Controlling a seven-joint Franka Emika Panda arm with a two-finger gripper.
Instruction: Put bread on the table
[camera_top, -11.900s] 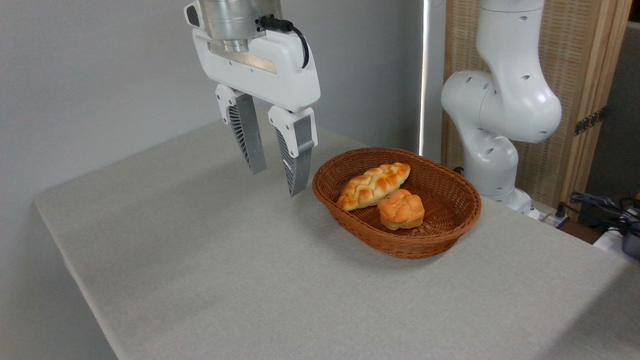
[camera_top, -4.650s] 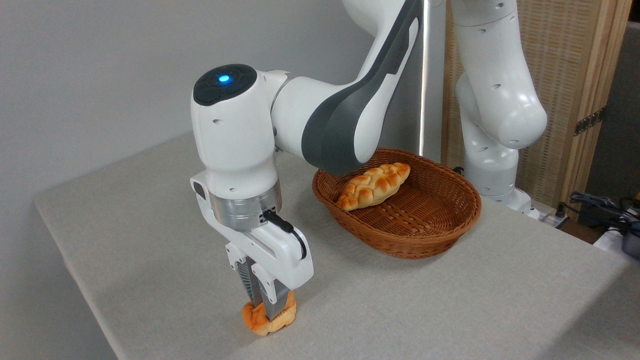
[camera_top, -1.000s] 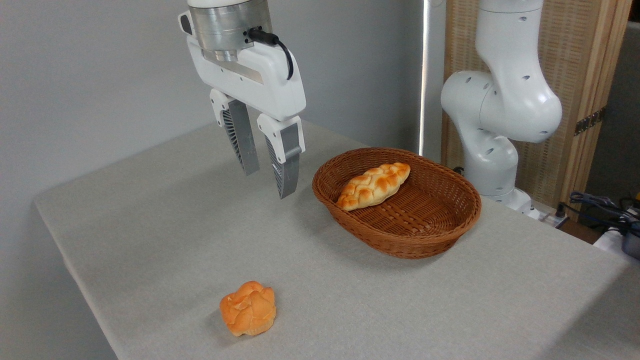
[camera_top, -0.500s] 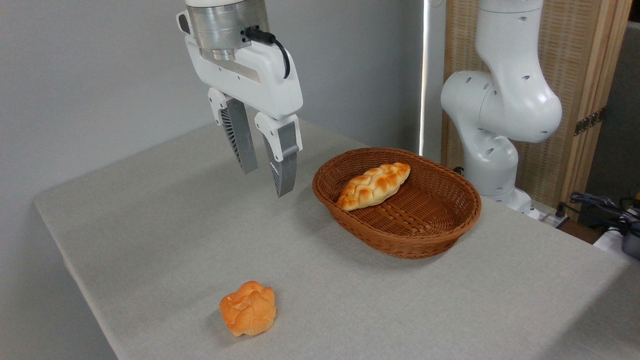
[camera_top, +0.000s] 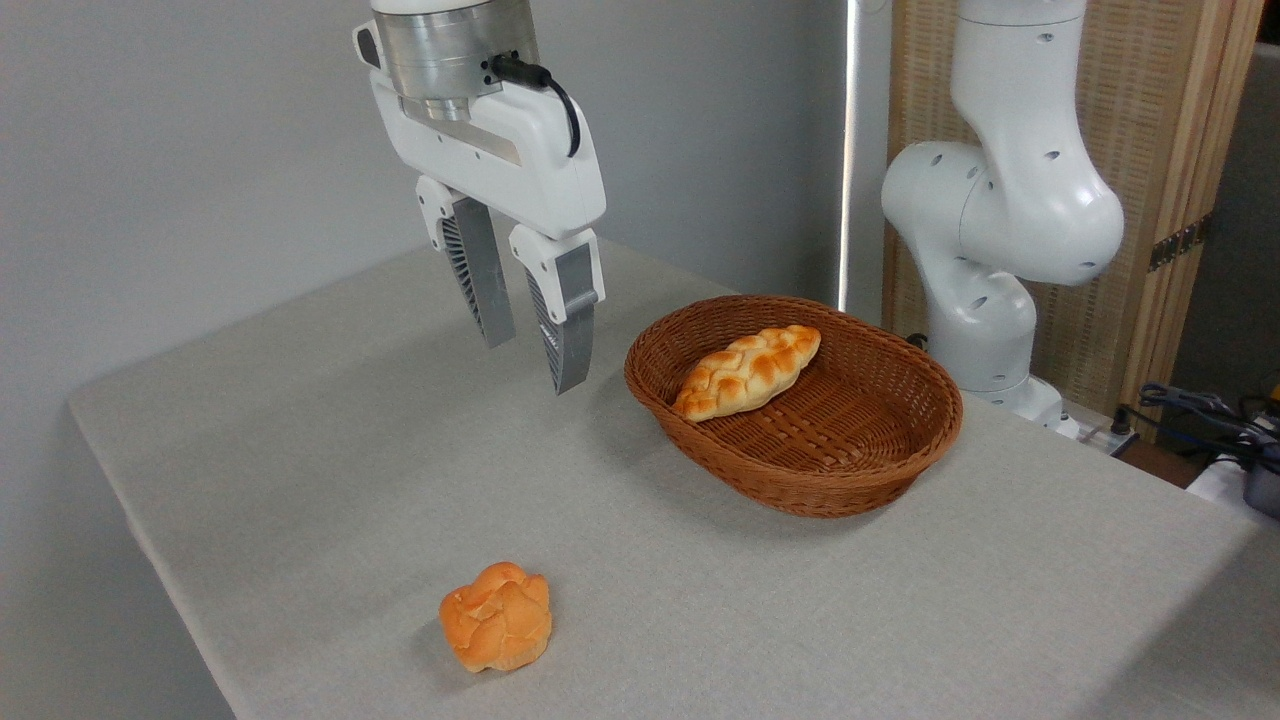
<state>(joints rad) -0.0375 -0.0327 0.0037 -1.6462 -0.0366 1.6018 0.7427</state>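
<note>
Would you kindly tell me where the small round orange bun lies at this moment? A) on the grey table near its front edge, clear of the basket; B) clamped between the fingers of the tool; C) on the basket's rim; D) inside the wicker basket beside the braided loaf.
A: the bun rests on the table, apart from the basket, while the open tool hangs empty above.

- gripper (camera_top: 533, 365) up high at top centre-left, pointing down, tilted slightly
- two ribbed grey fingers (camera_top: 470, 275) spread apart, nothing between them
- silver wrist flange (camera_top: 447, 45) with black cable above the white gripper body
- arm's white base joints (camera_top: 1000, 220) upright at right
</note>
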